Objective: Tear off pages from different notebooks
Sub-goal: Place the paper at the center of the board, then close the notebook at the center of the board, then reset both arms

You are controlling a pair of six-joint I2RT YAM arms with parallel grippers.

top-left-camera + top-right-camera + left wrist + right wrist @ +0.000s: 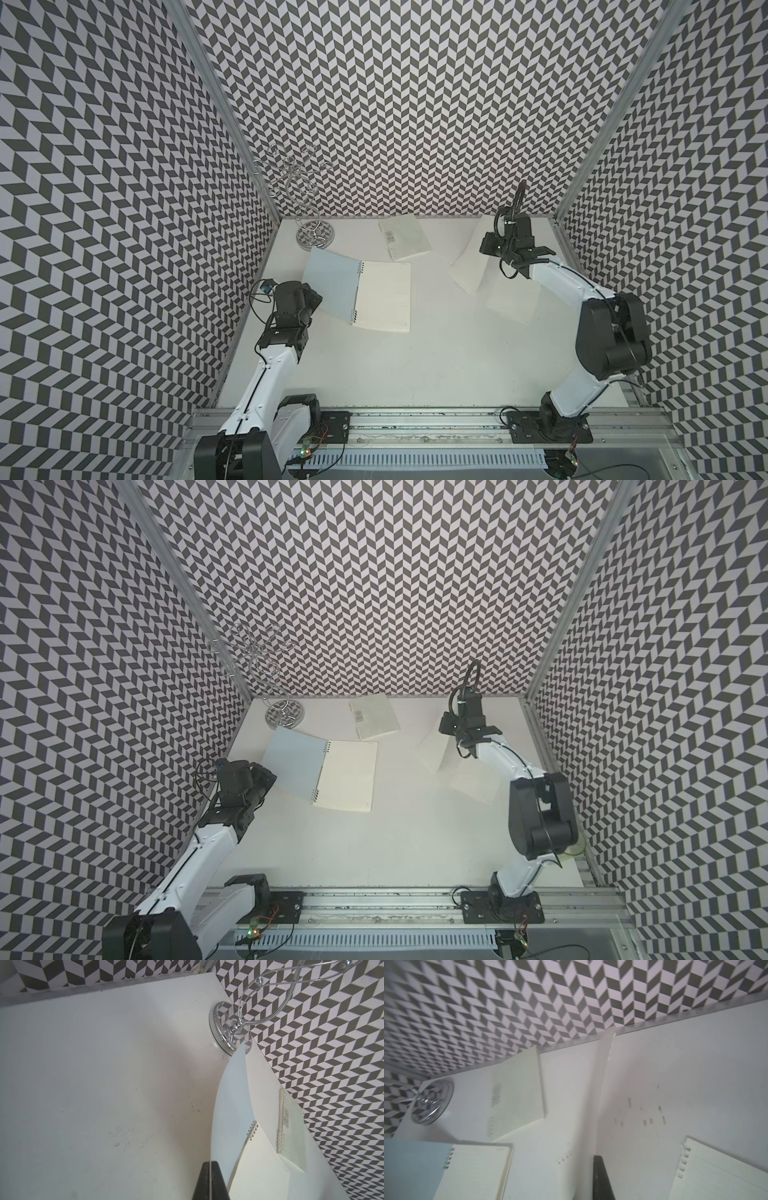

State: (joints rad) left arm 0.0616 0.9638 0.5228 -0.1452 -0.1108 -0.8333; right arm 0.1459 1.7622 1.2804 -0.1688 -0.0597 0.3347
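Note:
The larger notebook (384,297) lies open, showing a lined cream page. Its bluish cover (330,282) is lifted off the table. My left gripper (211,1164) is shut on the cover's outer edge, which shows as a thin line between the black fingers. The smaller greenish notebook (409,243) with a barcode lies shut near the back wall. My right gripper (598,1160) is shut on a loose page (469,262) that hangs upright above the table, seen edge-on in the right wrist view. A second loose page (511,303) lies flat beneath the right arm.
A chrome wire stand (314,237) on a round base rises in the back left corner, close to the lifted cover. Patterned walls close in the back and both sides. A metal rail (415,419) with the arm bases runs along the table's front.

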